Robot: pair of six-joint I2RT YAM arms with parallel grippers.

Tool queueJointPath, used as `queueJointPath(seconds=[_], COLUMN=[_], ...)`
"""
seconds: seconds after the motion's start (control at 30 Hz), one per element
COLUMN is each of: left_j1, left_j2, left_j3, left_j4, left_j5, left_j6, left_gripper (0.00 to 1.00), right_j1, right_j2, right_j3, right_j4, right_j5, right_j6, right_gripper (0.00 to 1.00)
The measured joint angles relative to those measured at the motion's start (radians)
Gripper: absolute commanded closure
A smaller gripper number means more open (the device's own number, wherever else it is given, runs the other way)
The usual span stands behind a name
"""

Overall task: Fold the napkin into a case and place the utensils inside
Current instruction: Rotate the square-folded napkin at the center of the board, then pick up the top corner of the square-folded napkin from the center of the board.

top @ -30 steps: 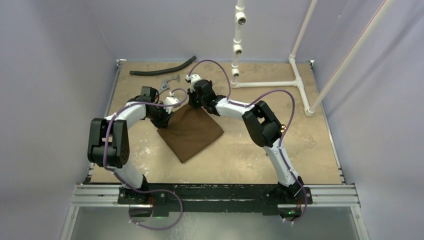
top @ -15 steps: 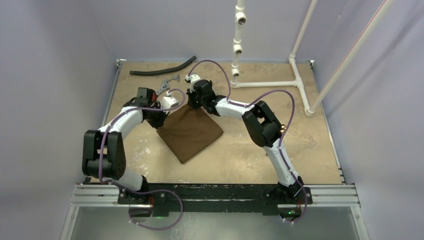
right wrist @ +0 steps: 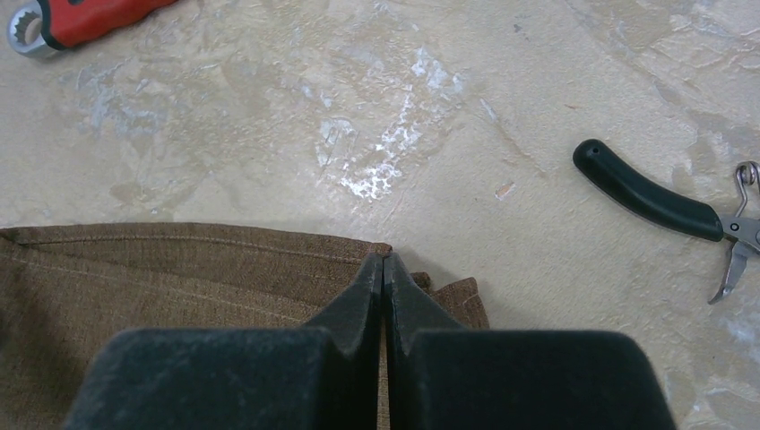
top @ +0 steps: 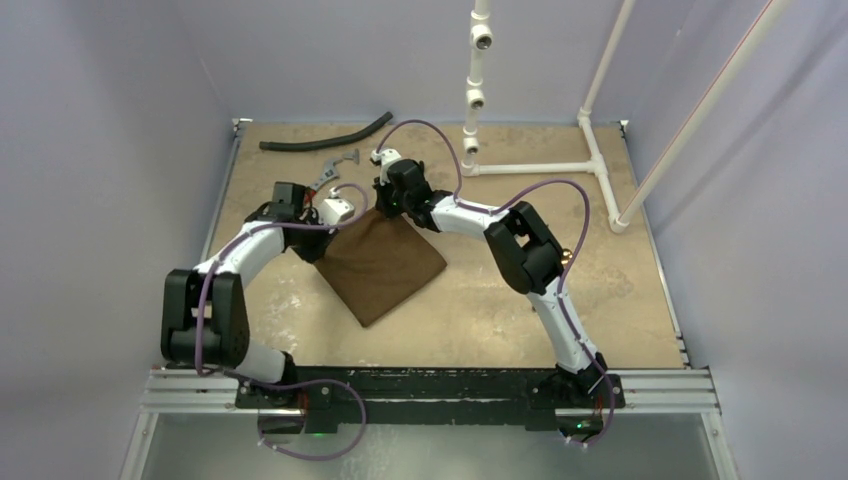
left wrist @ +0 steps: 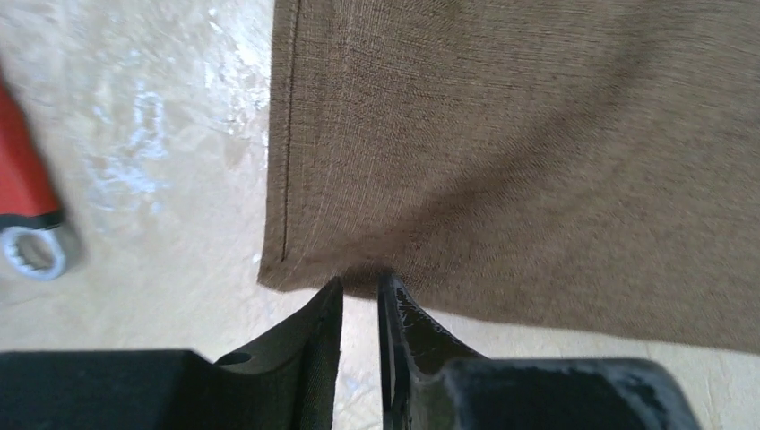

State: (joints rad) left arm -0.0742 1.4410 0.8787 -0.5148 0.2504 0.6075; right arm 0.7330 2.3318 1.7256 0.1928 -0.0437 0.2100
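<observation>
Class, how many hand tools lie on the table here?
2. The red wrench lies beside the napkin's corner, near the left gripper; the black pliers lie off to the right gripper's side. Others may hide under arms or napkin.

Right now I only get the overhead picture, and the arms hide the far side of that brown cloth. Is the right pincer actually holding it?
Observer: Yes. Its wrist camera shows the right pincer shut on the hem of the napkin.
Operator: And the left one?
Observer: The left pincer stands slightly open, tips just at the cloth's edge near a corner.
Operator: Any cutlery close by?
Observer: None in either wrist view; only a red-handled wrench and black-handled pliers.
</observation>
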Motion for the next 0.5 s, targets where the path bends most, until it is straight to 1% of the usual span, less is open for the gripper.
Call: queueJointPath(seconds=[0.1,0.17,0.33,0.5], left_j1=[0.0,0.0,0.0,0.0], left_j2=[0.084,0.132,0.177,0.178], left_j3=[0.0,0.001,0.024,0.024], left_j4=[0.029,0.044,0.068,0.074], left_j5=[-0.014,-0.026,-0.035,-0.039], left_j6=[-0.022,-0.033,-0.05,-0.05], left_gripper=[0.81,0.84,1.0,1.0], right_j1=[0.0,0.0,0.0,0.0], right_j2=[0.0,0.0,0.0,0.0], right_j3=[0.0,0.0,0.0,0.0], right_j4=[-0.002,-0.004,-0.008,-0.008], right_j5=[-0.001,-0.001,-0.002,-0.003], right_j6=[0.0,0.0,0.0,-0.001], right_gripper=[1.0,1.0,1.0,1.0])
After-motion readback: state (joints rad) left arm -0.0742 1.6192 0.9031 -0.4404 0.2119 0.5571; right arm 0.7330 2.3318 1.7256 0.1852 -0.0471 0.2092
